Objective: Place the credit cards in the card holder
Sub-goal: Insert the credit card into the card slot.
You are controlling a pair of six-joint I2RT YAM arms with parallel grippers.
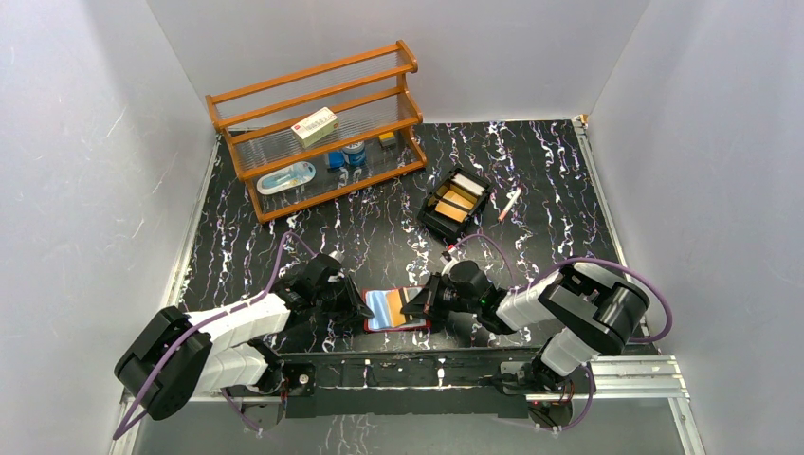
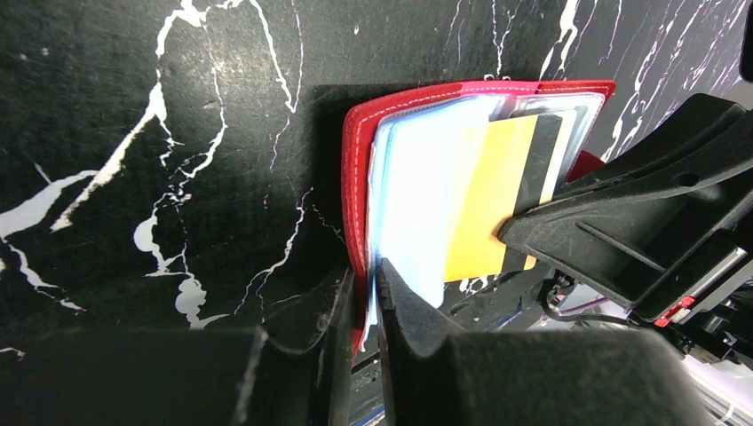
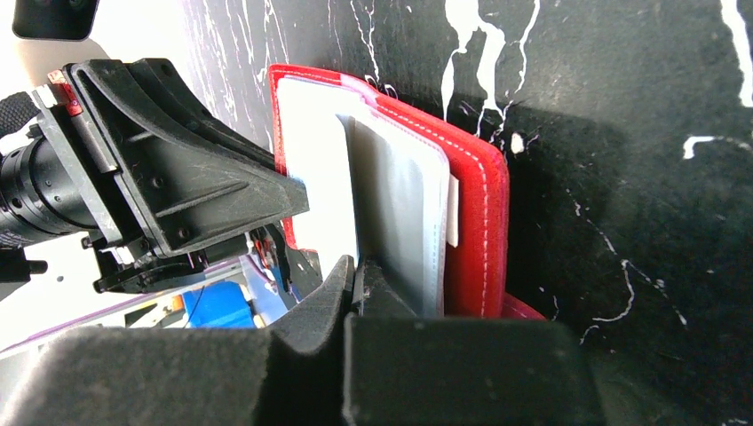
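Two sets of fingers meet at the card holder point(image 1: 396, 311) in the top view. The holder lies open on the desk point(image 1: 531, 171) near the front edge, between the left fingers point(image 1: 353, 305) and the right fingers point(image 1: 418, 303). Its cover is red, with pale blue and orange showing inside. Further back, well apart, a black tray point(image 1: 434, 226) holds more cards point(image 1: 457, 206), orange-gold and white.

Left wrist view: the cover is a red leather-look material with white stitching and rounded corners. Clear, glossy plastic sleeves point(image 2: 426, 177) fan up from it. The gold card point(image 2: 497, 195), flat and rectangular with a dark stripe along one edge, lies over the sleeves. The left fingers point(image 2: 413, 315), matte black plastic, are slightly open at the holder's near edge. The right fingers point(image 2: 613, 231) pinch the gold card's side edge.

Right wrist view: the right fingers point(image 3: 320, 306) are clenched tight on a thin pale leaf standing up from the holder; its colour is washed out. The left fingers point(image 3: 204, 191) are wedge-shaped and scuffed. The desk surface is black with white marble-like veins.
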